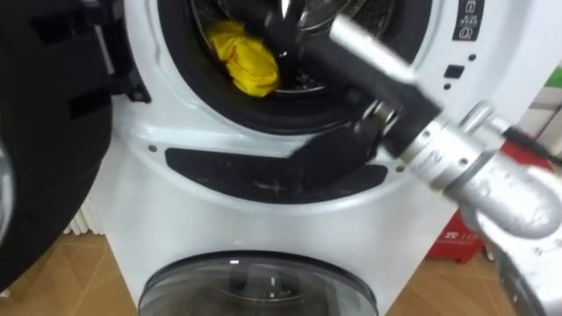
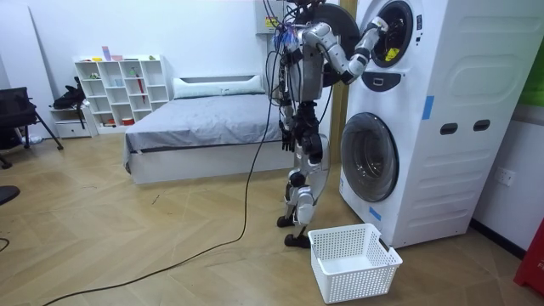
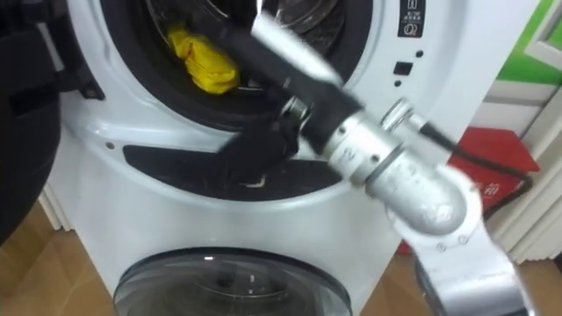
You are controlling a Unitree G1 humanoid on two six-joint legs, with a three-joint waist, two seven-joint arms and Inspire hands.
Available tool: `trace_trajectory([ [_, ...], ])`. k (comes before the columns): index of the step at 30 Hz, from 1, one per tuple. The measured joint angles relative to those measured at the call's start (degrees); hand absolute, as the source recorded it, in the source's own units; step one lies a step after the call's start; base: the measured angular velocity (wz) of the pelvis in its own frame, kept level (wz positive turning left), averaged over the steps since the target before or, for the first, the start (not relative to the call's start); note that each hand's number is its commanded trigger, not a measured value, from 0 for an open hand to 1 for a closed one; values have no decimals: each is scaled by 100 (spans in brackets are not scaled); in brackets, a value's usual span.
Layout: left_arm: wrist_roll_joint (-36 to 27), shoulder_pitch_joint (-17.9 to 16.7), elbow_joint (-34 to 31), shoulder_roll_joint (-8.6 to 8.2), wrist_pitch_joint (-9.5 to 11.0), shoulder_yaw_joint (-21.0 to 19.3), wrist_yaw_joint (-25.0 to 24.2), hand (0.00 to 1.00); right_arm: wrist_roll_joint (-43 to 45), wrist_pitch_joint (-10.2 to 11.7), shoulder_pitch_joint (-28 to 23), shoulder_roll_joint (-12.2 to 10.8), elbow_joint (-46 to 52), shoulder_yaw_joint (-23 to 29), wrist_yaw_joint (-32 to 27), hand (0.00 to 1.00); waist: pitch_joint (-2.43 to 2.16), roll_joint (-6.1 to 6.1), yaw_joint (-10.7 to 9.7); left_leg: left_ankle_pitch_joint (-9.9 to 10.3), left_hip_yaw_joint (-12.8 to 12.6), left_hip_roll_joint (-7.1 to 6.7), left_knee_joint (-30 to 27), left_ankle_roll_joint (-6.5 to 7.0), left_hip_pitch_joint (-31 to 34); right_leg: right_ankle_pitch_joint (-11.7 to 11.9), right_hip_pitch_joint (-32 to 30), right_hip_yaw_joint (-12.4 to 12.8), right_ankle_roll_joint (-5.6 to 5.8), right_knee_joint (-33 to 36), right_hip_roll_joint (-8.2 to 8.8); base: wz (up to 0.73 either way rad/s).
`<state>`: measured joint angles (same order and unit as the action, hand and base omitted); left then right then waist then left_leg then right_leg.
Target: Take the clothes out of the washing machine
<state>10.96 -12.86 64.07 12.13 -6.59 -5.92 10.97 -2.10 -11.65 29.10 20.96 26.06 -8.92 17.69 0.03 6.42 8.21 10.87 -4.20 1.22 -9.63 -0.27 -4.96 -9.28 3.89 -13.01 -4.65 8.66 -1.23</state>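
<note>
Standing upright on wood floor (image 2: 127,238), close in front of stacked white washing machine (image 2: 425,127) and facing it, with white laundry basket (image 2: 353,259) on the floor just beside the feet. Reaching with right arm through round opening into upper drum (image 1: 386,10). Found right robot hand (image 1: 283,25) as a dark shape inside, near top of opening. Cannot tell grip state of that robot hand: spread, closed or holding. Noted yellow garment (image 1: 246,60) bunched at lower left of drum opening, resting against dark door seal (image 1: 198,88), just beside the robot hand; cannot tell if touching. Noted upper door (image 1: 44,132) hanging open at left. Noted lower glass door (image 1: 255,285) shut. Logged red object (image 3: 492,154) on floor right of machine. Logged bed (image 2: 204,123) and white cubby shelf (image 2: 119,85) behind, well apart from machine.
</note>
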Motion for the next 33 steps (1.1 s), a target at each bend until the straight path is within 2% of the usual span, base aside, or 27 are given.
trace_trajectory([
  [9, 2, 51, -46, 4, -154, -68, -24, 0, -92, 30, 347, 19, -549, -58, -382, 0, 4, 2, 117, 1, 25, -22, 22, 2, 78, 7, -2, -46, 4, 20, 8, 2],
  [12, 106, 106, -134, -13, -216, -90, -24, 0, -17, 32, 508, 15, -869, -88, -518, 0, -4, 15, 267, 0, 38, -20, 18, 2, 77, 5, -16, -71, 3, 1, 6, 3],
  [14, 241, 136, -229, -13, -248, -91, -26, 0, 2, 29, 574, 15, -1224, -124, -616, 0, -15, 49, 349, 0, 62, -14, 20, 2, 72, 4, 3, -108, 3, -3, 7, 6],
  [19, 319, 221, -245, -7, -375, -88, -17, 0, -63, -16, 796, 13, -2160, -176, -782, 0, 15, 111, 494, 0, 128, -17, -7, 2, 98, 2, -1, -148, 2, 4, 13, 5],
  [20, 328, 210, -246, -7, -422, -88, -17, 0, -76, -52, 857, 13, -2366, -206, -847, 0, 6, 136, 514, 0, 137, -18, -18, 2, 107, 2, -4, -150, 1, 1, 15, 0],
  [23, 337, 202, -274, -5, -535, -98, -17, 0, -82, -76, 1037, 13, -2832, -284, -998, 0, 17, 174, 519, 0, 207, -20, -49, 2, 154, -1, -4, -215, 3, -3, 30, 11],
  [24, 337, 203, -276, -5, -560, -101, -19, 0, -84, -80, 1070, 12, -2924, -292, -1027, 0, -2, 210, 526, 0, 213, -25, -49, 2, 152, -1, -1, -218, 4, -2, 31, 10],
  [26, 336, 192, -276, 4, -601, -129, -37, 0, -83, -82, 1284, 22, -3533, -324, -1091, 0, -7, 217, 595, -5, 308, -79, -57, 8, 158, -33, 26, -301, 19, 18, 58, 17],
  [27, 337, 196, -279, 5, -601, -133, -41, 0, -82, -82, 1323, 51, -3617, -308, -1094, 0, -29, 247, 603, -5, 322, -87, -57, 8, 149, -44, 34, -307, 22, 26, 64, 19],
  [28, 334, 179, -280, 6, -615, -174, -50, 0, -101, -78, 1386, 142, -3735, -365, -1057, 0, -12, 224, 598, -5, 345, -93, -58, 8, 126, -52, 74, -352, 25, 17, 73, 16],
  [33, 348, 13, -604, -22, -766, -237, -51, 0, -472, -92, 1693, 153, -4564, -375, -929, 0, -14, 237, 585, -5, 459, -112, -131, 8, 129, -77, 178, -494, 29, -2, 93, 15],
])
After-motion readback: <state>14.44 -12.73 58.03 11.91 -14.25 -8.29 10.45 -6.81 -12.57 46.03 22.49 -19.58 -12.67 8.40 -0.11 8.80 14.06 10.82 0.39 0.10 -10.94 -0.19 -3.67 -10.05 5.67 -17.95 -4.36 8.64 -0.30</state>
